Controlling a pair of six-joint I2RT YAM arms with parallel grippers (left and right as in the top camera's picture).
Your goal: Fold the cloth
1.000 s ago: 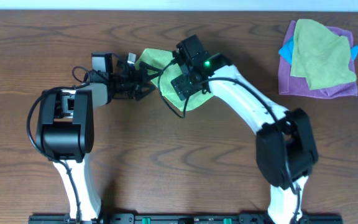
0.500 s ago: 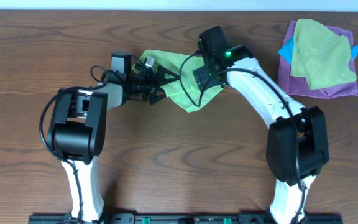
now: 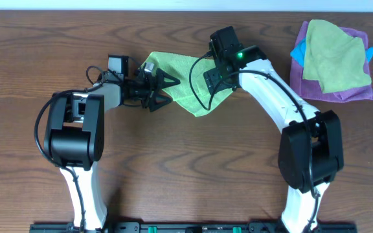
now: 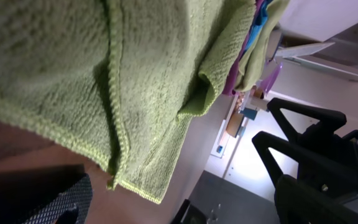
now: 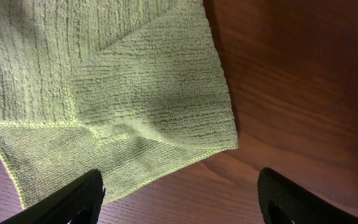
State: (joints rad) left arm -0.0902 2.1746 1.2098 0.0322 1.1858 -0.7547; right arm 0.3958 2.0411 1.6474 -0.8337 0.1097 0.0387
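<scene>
Left hand (image 3: pixel 165 90) and right hand (image 5: pixel 180 190) both gape wide at the nubby lime cloth (image 3: pixel 185 76), rumpled on the wood-grain desk (image 3: pixel 173 162).

cloth (image 3: pixel 184 75) | lime-green | partly folded, corner overlapped | lying flat

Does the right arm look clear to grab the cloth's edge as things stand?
Probably yes: the right claw is open above the cloth, with nothing between them.
</scene>
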